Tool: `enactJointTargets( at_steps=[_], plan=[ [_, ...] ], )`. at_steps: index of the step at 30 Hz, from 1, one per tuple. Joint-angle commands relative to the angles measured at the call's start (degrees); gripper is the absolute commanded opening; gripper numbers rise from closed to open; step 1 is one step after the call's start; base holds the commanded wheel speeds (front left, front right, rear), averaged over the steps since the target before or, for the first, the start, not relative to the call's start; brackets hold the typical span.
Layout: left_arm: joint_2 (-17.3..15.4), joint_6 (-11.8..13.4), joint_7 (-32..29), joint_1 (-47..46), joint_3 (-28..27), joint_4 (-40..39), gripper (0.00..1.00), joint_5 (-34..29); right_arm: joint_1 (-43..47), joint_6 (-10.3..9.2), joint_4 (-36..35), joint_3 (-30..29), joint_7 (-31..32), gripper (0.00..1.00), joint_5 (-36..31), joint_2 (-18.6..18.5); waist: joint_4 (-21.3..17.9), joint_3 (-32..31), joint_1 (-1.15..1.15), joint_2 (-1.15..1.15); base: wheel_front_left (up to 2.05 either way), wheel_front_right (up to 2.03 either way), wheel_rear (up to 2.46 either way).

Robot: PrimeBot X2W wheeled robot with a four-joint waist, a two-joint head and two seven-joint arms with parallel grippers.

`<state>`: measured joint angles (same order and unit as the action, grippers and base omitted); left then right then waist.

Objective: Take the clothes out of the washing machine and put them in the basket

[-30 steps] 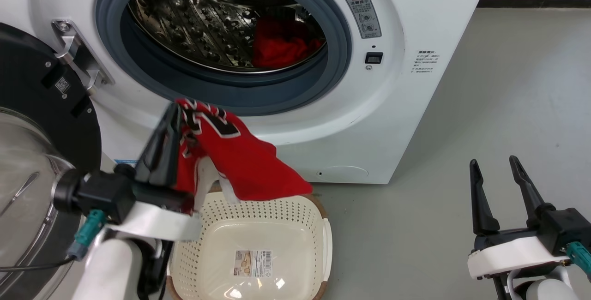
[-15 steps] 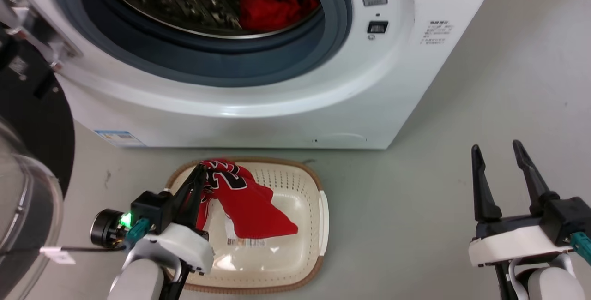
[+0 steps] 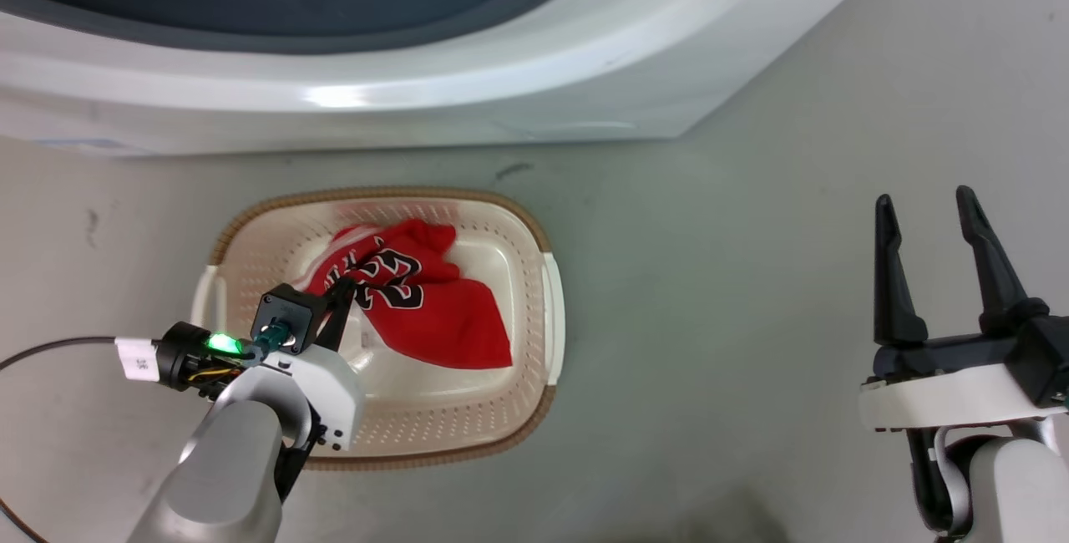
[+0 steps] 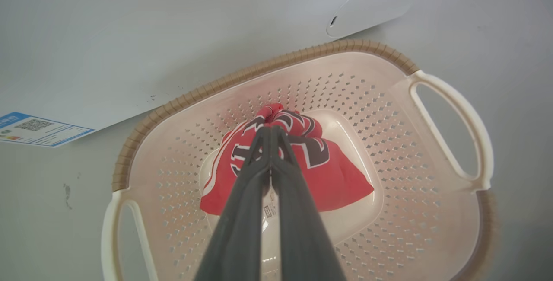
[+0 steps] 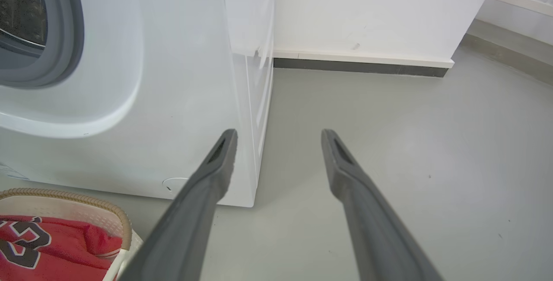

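A red jersey (image 3: 434,317) with black numerals lies crumpled on the bottom of the cream basket (image 3: 380,194), which stands on the floor just in front of the white washing machine (image 3: 501,83). My left gripper (image 3: 342,294) reaches down into the basket from its near left side. In the left wrist view its fingers (image 4: 271,130) are pressed together on a fold of the jersey (image 4: 332,173), inside the basket (image 4: 276,62). My right gripper (image 3: 923,205) stands open over bare floor far to the right, nothing between its fingers (image 5: 278,136).
The machine's grey porthole rim (image 3: 334,8) crosses the head view's top edge. A cable with a white tag (image 3: 134,357) trails left of my left wrist. Grey floor (image 3: 710,276) stretches right of the basket. The right wrist view has a white wall with a dark baseboard (image 5: 358,67).
The head camera has tilted down, so the drum has left the picture. My left gripper has lowered the jersey from above the basket onto its bottom. The right gripper has moved down a little.
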<state>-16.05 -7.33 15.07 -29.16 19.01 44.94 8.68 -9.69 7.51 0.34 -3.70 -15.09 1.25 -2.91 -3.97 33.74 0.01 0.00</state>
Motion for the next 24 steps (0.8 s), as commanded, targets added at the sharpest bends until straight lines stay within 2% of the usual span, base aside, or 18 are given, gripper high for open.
enactJointTargets(
  at_steps=[1,7,14,24],
  plan=[
    [-0.58,-0.04,0.15,-1.16,0.53,1.54,0.00,-0.39,-0.81,-0.04,-0.25,0.41,-0.12,1.00,0.31,0.06,-2.29,4.54,-0.01,0.00,0.00,0.00,0.00],
    [-1.77,-0.09,0.15,-6.95,3.61,9.56,0.00,0.71,-1.81,-0.04,-1.59,1.75,-0.12,1.00,1.65,0.05,-4.26,10.13,-0.01,0.00,0.00,0.00,0.00],
    [-2.56,-0.10,0.15,-11.58,1.83,15.56,0.00,3.21,-2.51,-0.04,-2.59,1.65,-0.12,1.00,2.74,0.04,-5.66,14.79,-0.01,0.00,0.00,0.00,0.00],
    [-2.41,-0.09,0.15,-14.82,1.96,18.57,0.00,2.38,-2.97,-0.04,-3.22,1.96,-0.12,1.00,3.08,0.04,-6.49,16.95,-0.01,0.00,0.00,0.00,0.00]
  ],
)
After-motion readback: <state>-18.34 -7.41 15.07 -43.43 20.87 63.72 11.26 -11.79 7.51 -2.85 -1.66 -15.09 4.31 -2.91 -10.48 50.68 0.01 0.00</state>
